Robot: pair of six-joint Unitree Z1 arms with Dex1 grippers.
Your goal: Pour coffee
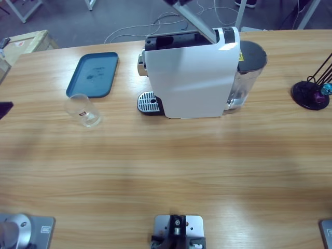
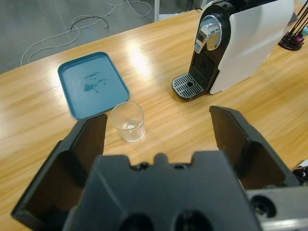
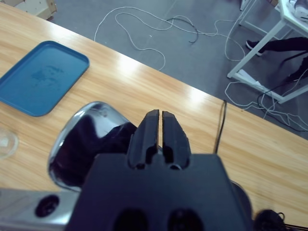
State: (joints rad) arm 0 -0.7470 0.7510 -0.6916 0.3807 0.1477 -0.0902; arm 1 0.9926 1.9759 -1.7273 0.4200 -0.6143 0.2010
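The left hand [image 2: 159, 139] is held with jaws wide apart above the surface [image 2: 183, 120], aimed at the glass [image 2: 127, 121] just beside the blue tray [image 2: 91, 84]. The right hand [image 3: 157, 132] is pressed together over the coffee machine [image 1: 189, 78]. The glass is judged light, slick, breakable — best gripped mid-wall.

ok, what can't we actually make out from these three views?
- Coffee machine spout, high view: hidden under the machine's own top; shows only in the left wrist view.
- Water tank level: too unclear to read in the high view.
- Right gripper against the machine's lever, right wrist view: contact hidden by the gripper body.
- Glass logo: too small to read.
- Capsule stand: cut off by the right edge.
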